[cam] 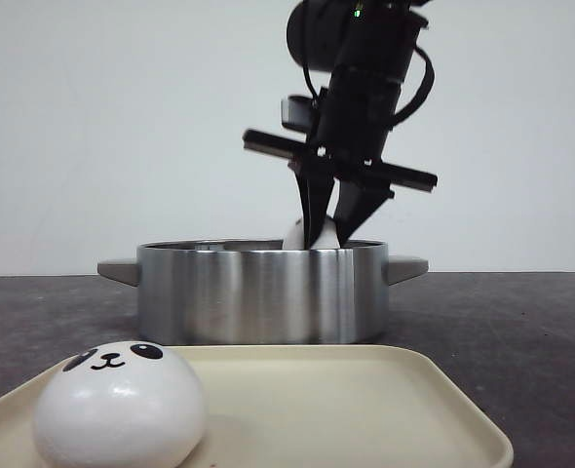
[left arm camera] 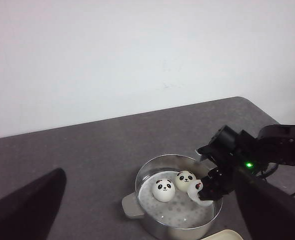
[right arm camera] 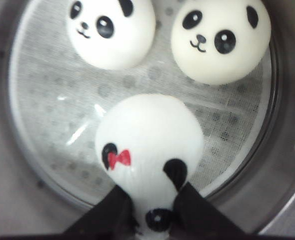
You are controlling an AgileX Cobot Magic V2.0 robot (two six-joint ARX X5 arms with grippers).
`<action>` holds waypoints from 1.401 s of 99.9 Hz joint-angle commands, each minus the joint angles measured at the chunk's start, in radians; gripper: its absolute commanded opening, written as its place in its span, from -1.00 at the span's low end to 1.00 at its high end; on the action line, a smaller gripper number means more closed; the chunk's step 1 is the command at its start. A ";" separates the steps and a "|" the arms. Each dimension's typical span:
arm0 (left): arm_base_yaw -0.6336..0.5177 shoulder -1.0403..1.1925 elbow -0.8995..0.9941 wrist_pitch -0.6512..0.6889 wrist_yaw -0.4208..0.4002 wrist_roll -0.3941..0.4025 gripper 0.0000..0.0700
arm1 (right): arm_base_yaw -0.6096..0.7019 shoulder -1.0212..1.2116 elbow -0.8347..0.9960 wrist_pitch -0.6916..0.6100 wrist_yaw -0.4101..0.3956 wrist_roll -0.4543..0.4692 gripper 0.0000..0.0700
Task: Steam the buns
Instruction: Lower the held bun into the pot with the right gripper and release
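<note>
Four buns (right arm camera: 148, 145): three in pot (cam: 258, 291), one clamped by right pincer (cam: 331, 229), one on tray (cam: 365, 400); left pincer open.

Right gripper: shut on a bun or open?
Shut on it: the right gripper pinches a glossy white panda bun above the steel pot, black fingers pressing both sides.

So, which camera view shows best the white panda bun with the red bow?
The right wrist view: the white panda bun with the red bow shows large, pinched between the right gripper jaws. The left wrist view shows it small; the front view shows only its top over the steel pot rim.
</note>
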 commanded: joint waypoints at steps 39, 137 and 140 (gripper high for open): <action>-0.008 0.012 -0.007 -0.029 -0.002 0.005 1.00 | 0.000 0.052 0.024 0.013 -0.016 0.011 -0.50; -0.008 0.010 -0.015 -0.032 0.008 -0.016 1.00 | 0.000 0.036 0.074 0.006 -0.018 0.003 0.42; -0.008 0.010 -0.019 -0.032 0.013 -0.031 1.00 | 0.000 0.027 0.098 0.000 -0.018 -0.008 0.40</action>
